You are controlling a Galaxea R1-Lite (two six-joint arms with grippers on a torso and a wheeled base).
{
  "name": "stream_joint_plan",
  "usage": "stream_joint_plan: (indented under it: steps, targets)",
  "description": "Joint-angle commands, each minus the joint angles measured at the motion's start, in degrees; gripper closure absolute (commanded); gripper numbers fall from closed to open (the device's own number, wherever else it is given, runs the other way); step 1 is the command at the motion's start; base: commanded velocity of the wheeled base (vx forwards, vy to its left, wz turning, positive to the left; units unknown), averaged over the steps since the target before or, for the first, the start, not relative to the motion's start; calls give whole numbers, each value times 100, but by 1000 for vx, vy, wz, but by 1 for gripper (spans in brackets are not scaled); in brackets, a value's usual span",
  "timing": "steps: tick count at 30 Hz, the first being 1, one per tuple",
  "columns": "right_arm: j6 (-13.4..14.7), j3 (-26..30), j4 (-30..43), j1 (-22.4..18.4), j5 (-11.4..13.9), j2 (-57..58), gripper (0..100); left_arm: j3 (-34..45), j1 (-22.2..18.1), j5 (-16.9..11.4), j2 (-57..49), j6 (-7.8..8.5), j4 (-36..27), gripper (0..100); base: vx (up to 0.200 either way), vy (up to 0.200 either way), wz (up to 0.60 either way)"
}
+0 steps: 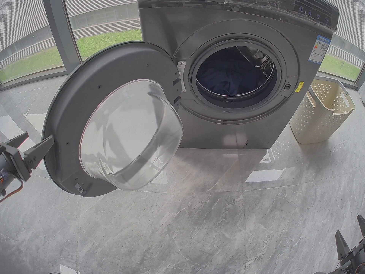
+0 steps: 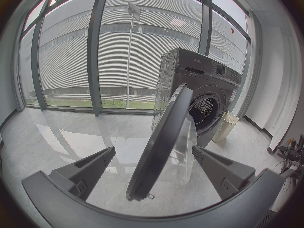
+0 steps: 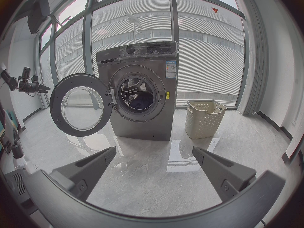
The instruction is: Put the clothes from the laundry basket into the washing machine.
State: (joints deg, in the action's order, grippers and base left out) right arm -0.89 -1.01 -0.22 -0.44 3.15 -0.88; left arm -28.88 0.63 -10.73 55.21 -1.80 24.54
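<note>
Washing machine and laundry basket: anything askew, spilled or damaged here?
Nothing stands out. The laundry basket stands upright on the floor beside the washing machine, whose door hangs wide open; dark blue clothes lie inside the drum, none on the floor.

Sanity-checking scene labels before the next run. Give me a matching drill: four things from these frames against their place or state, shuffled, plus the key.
Things:
1. door
2. laundry basket
3. dark clothes
4. left claw

Place or state:
A. inside the drum
B. open, at the door's outer rim
C. swung wide open toward the robot's left
D. on the floor beside the washing machine, on the robot's right

Pairs: 1-C, 2-D, 3-A, 4-B
</note>
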Motion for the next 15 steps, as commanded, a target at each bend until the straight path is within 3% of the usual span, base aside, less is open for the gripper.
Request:
stream_joint_plan:
  steps: [1, 8, 10, 13, 15]
  targets:
    - [-8, 101, -4, 0, 2, 61, 0, -118, -11, -184, 983, 5, 420, 0, 0, 0, 0]
    - [1, 101, -4, 0, 2, 61, 0, -48, 112, -624, 1132, -4, 693, 0, 0, 0, 0]
    - [-8, 101, -4, 0, -7, 61, 0, 5, 376, -852, 1044, -31, 684, 0, 0, 0, 0]
    - [1, 101, -4, 0, 2, 61, 0, 111, 772, -922, 772, -39, 675, 0, 0, 0, 0]
    - [-8, 101, -4, 0, 2, 61, 0, 216, 1325, -1063, 420, -206, 631, 0, 0, 0, 0]
